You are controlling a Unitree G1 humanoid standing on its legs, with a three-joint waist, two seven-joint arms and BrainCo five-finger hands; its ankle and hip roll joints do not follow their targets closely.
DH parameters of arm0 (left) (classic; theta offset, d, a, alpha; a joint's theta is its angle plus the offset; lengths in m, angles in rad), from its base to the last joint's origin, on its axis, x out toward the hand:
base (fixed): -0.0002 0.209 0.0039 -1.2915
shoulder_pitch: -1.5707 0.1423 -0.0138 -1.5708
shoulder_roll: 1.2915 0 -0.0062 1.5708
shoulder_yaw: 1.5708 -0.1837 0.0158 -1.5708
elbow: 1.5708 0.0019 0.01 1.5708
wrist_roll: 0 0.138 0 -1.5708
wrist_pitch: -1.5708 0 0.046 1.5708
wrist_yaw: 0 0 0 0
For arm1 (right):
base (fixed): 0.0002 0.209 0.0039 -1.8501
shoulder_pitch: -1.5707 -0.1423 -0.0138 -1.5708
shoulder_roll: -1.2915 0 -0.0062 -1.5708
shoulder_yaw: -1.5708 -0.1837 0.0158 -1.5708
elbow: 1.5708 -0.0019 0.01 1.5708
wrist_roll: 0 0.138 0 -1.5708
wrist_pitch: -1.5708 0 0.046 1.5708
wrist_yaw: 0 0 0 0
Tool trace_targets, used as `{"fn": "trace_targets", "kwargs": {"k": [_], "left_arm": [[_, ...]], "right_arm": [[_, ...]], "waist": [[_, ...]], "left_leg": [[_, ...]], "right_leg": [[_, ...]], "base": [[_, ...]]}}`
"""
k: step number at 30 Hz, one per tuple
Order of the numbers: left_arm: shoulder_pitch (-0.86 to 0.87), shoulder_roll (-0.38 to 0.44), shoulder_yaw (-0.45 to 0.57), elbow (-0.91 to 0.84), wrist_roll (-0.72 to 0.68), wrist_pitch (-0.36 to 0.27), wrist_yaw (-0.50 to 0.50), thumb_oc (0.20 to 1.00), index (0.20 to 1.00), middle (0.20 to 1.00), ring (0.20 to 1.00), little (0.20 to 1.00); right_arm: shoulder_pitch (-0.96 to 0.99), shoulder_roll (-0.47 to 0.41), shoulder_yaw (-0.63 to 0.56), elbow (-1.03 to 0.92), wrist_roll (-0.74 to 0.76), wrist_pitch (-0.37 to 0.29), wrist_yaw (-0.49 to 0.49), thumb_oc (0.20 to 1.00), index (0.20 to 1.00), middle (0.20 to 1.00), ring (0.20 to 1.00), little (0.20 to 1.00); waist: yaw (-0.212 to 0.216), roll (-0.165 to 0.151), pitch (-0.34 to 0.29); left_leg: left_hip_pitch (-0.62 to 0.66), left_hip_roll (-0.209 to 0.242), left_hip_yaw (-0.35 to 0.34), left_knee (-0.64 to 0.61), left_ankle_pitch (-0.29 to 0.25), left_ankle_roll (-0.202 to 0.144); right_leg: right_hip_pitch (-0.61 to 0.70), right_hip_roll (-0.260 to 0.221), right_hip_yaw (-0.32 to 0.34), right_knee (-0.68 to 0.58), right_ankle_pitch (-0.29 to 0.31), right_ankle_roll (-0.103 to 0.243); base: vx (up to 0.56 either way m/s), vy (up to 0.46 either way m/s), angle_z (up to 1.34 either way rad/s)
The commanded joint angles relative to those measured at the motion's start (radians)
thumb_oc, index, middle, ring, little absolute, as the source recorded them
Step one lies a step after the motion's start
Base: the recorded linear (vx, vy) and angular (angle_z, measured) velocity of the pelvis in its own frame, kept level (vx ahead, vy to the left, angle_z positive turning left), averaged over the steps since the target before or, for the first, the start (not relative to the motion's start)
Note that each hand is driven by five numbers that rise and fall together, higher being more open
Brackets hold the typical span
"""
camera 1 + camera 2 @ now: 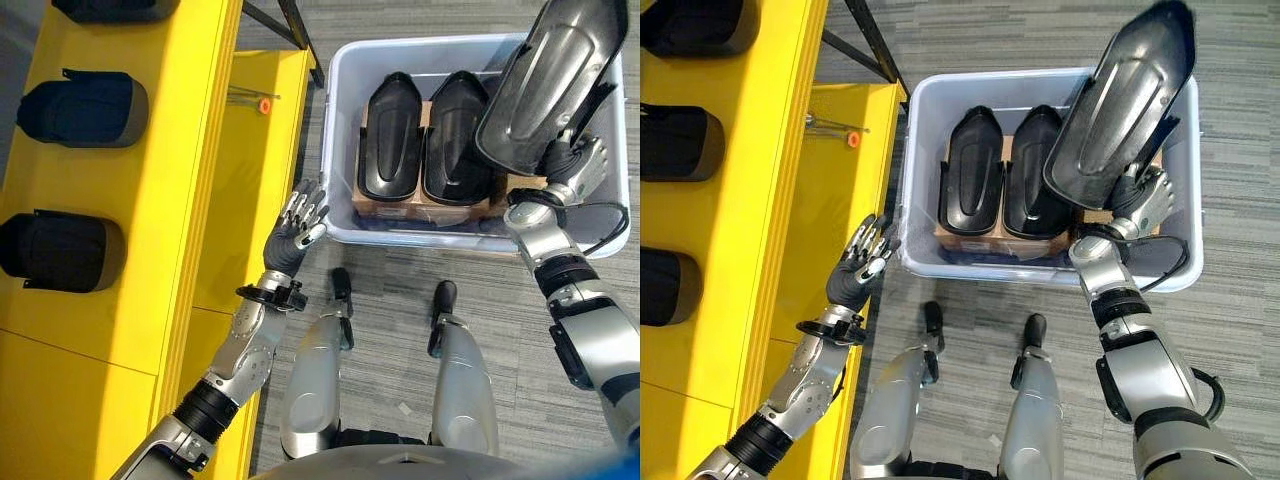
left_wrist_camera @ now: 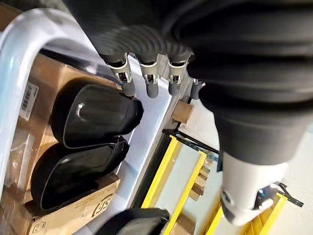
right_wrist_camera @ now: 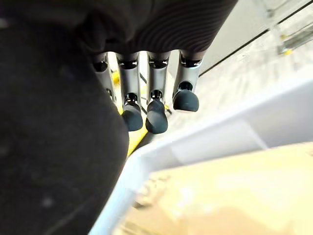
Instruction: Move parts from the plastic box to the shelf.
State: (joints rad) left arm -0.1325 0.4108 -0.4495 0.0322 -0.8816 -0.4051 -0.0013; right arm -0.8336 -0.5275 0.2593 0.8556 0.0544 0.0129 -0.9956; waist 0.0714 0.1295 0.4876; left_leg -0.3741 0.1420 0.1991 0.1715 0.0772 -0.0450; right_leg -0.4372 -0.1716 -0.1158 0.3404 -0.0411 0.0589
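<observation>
A large black moulded part [image 1: 550, 85] is held up over the right end of the white plastic box [image 1: 335, 150], with my right hand [image 1: 575, 165] shut on its lower end. In the right wrist view its fingers [image 3: 146, 112] curl beside the dark part [image 3: 54, 147]. Two more black parts [image 1: 390, 135] [image 1: 455, 135] lie side by side in the box on cardboard. My left hand [image 1: 300, 225] is open, fingers straight, between the box's near left corner and the yellow shelf [image 1: 150, 200]. Its fingers [image 2: 149, 81] point toward the boxed parts [image 2: 93, 115].
Black parts [image 1: 85, 110] [image 1: 60, 250] lie in a row on the yellow shelf's top. An orange-tipped tool [image 1: 262, 103] rests on the lower yellow ledge. A black frame leg [image 1: 295, 30] stands at the shelf's far end. Grey carpet surrounds the box.
</observation>
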Motion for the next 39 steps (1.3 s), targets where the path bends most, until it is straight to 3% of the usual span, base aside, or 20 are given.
{"fn": "trace_targets", "kwargs": {"k": [1, 4, 7, 11, 13, 19, 21, 25, 30, 35, 37, 39], "left_arm": [[-0.015, 0.020, 0.017, -0.070, 0.023, -0.028, -0.036, 1.000, 1.000, 1.000, 1.000, 1.000], [-0.016, 0.016, 0.025, -0.068, 0.024, -0.020, -0.041, 1.000, 1.000, 1.000, 1.000, 1.000], [-0.014, 0.014, 0.027, -0.068, 0.030, -0.013, -0.037, 1.000, 1.000, 1.000, 1.000, 1.000], [0.000, 0.008, 0.037, -0.064, 0.039, -0.007, -0.035, 1.000, 1.000, 1.000, 1.000, 1.000], [0.018, 0.005, 0.052, -0.077, 0.052, 0.003, -0.025, 1.000, 1.000, 1.000, 1.000, 1.000], [0.069, 0.001, 0.100, -0.091, 0.055, 0.012, -0.022, 1.000, 1.000, 1.000, 1.000, 1.000], [0.116, -0.008, 0.140, -0.103, 0.056, 0.030, -0.019, 1.000, 1.000, 1.000, 1.000, 1.000], [0.142, -0.007, 0.159, -0.106, 0.067, 0.035, -0.022, 1.000, 1.000, 1.000, 1.000, 1.000], [0.205, -0.005, 0.184, -0.115, 0.112, 0.046, -0.040, 1.000, 1.000, 1.000, 1.000, 1.000], [0.223, 0.015, 0.192, -0.115, 0.152, 0.054, -0.047, 1.000, 1.000, 1.000, 1.000, 1.000], [0.218, 0.029, 0.188, -0.102, 0.200, 0.069, -0.069, 1.000, 1.000, 1.000, 1.000, 1.000], [0.214, 0.033, 0.184, -0.099, 0.207, 0.074, -0.083, 1.000, 1.000, 1.000, 1.000, 1.000]], "right_arm": [[-0.020, -0.064, -0.032, -0.073, -0.025, -0.056, -0.022, 0.200, 0.200, 0.200, 0.200, 0.200], [-0.004, -0.066, -0.036, -0.106, -0.030, -0.044, 0.008, 0.200, 0.200, 0.200, 0.200, 0.200], [0.015, -0.066, -0.032, -0.136, -0.041, -0.081, 0.049, 0.200, 0.200, 0.200, 0.200, 0.200], [0.039, -0.059, -0.021, -0.213, -0.044, -0.136, 0.152, 0.200, 0.200, 0.200, 0.200, 0.200], [0.072, -0.046, -0.010, -0.296, 0.016, -0.154, 0.248, 0.200, 0.200, 0.200, 0.200, 0.200], [0.161, -0.018, 0.010, -0.479, 0.059, -0.174, 0.414, 0.200, 0.200, 0.200, 0.200, 0.200], [0.223, 0.023, 0.044, -0.614, 0.077, -0.153, 0.496, 0.200, 0.200, 0.200, 0.200, 0.200], [0.253, 0.044, 0.064, -0.669, 0.083, -0.166, 0.549, 0.200, 0.200, 0.200, 0.200, 0.200], [0.316, 0.086, 0.101, -0.742, 0.136, -0.165, 0.618, 0.200, 0.200, 0.200, 0.200, 0.200], [0.332, 0.121, 0.126, -0.756, 0.168, -0.168, 0.645, 0.200, 0.200, 0.200, 0.200, 0.200], [0.368, 0.141, 0.129, -0.767, 0.182, -0.162, 0.638, 0.200, 0.200, 0.200, 0.200, 0.200], [0.378, 0.142, 0.129, -0.766, 0.184, -0.169, 0.633, 0.200, 0.200, 0.200, 0.200, 0.200]], "waist": [[0.003, -0.022, 0.032], [-0.003, -0.022, 0.032], [-0.009, -0.027, 0.032], [-0.013, -0.034, 0.026], [-0.016, -0.039, 0.009], [-0.020, -0.049, -0.028], [-0.014, -0.057, -0.064], [-0.004, -0.063, -0.082], [0.031, -0.079, -0.138], [0.053, -0.093, -0.170], [0.053, -0.102, -0.202], [0.052, -0.105, -0.214]], "left_leg": [[0.045, -0.021, 0.000, 0.025, -0.130, 0.004], [0.073, -0.008, 0.002, 0.010, -0.104, 0.004], [0.099, -0.004, -0.004, 0.007, -0.102, 0.000], [0.144, -0.001, -0.008, -0.014, -0.098, -0.004], [0.173, 0.001, -0.008, -0.036, -0.093, -0.009], [0.235, 0.007, -0.010, -0.077, -0.081, -0.019], [0.276, 0.007, -0.016, -0.106, -0.070, -0.024], [0.296, 0.005, -0.025, -0.119, -0.066, -0.026], [0.335, -0.010, -0.037, -0.144, -0.068, -0.015], [0.363, -0.037, -0.036, -0.159, -0.088, 0.013], [0.374, -0.075, -0.072, -0.184, -0.102, 0.046], [0.375, -0.082, -0.086, -0.194, -0.101, 0.054]], "right_leg": [[0.085, -0.006, -0.099, 0.078, -0.151, -0.011], [0.109, 0.008, -0.107, 0.066, -0.132, -0.027], [0.133, 0.012, -0.105, 0.065, -0.135, -0.031], [0.172, 0.013, -0.108, 0.049, -0.133, -0.032], [0.196, 0.012, -0.111, 0.031, -0.130, -0.032], [0.260, 0.006, -0.121, -0.008, -0.127, -0.029], [0.318, 0.002, -0.136, -0.048, -0.122, -0.025], [0.350, -0.003, -0.151, -0.064, -0.118, -0.020], [0.422, -0.020, -0.188, -0.129, -0.086, 0.006], [0.465, -0.060, -0.198, -0.193, -0.031, 0.058], [0.485, -0.061, -0.140, -0.206, -0.020, 0.079], [0.487, -0.053, -0.120, -0.202, -0.023, 0.079]], "base": [[-0.04, -0.064, -0.08], [-0.02, -0.045, -0.04], [0.01, -0.025, -0.02], [0.01, -0.006, -0.02], [0.03, 0.015, -0.03], [0.05, 0.064, 0.01], [0.10, 0.141, 0.06], [0.04, 0.100, 0.12], [0.03, 0.137, 0.22], [0.01, 0.153, 0.18], [0.03, 0.176, 0.11], [0.01, 0.082, 0.33]]}}
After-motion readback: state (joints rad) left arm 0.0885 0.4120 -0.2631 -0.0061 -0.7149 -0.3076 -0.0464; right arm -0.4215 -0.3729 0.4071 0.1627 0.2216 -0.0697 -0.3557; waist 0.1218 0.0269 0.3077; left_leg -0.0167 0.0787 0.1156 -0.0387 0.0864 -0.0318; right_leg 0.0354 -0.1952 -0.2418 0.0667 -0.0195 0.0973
